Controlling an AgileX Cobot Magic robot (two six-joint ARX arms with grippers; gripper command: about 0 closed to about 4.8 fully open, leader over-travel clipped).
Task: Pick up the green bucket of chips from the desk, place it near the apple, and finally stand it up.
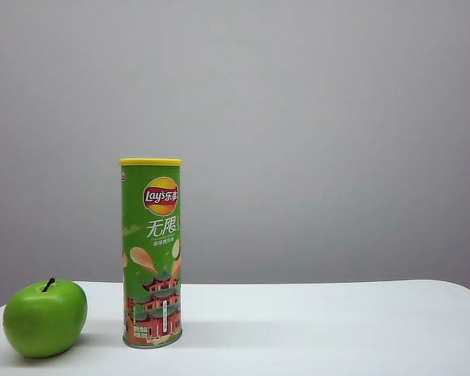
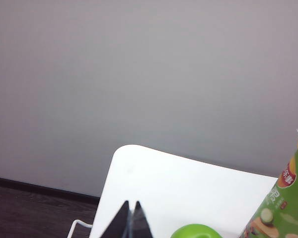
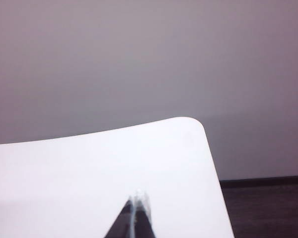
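Observation:
The green bucket of chips (image 1: 151, 252) stands upright on the white desk (image 1: 313, 329), yellow lid up, a short gap to the right of the green apple (image 1: 45, 317). Neither arm shows in the exterior view. In the left wrist view my left gripper (image 2: 131, 204) is shut with nothing in it, held back from the apple (image 2: 196, 231) and the bucket (image 2: 283, 203). My right gripper (image 3: 138, 197) is shut and empty over the bare desk (image 3: 89, 168), with neither the bucket nor the apple in its view.
The desk's rounded far corners (image 2: 129, 151) (image 3: 191, 124) meet a plain grey wall (image 1: 298, 117). Dark floor (image 2: 35, 208) lies past the desk's side edges. A white wire frame (image 2: 79, 225) sits beside the desk's edge in the left wrist view.

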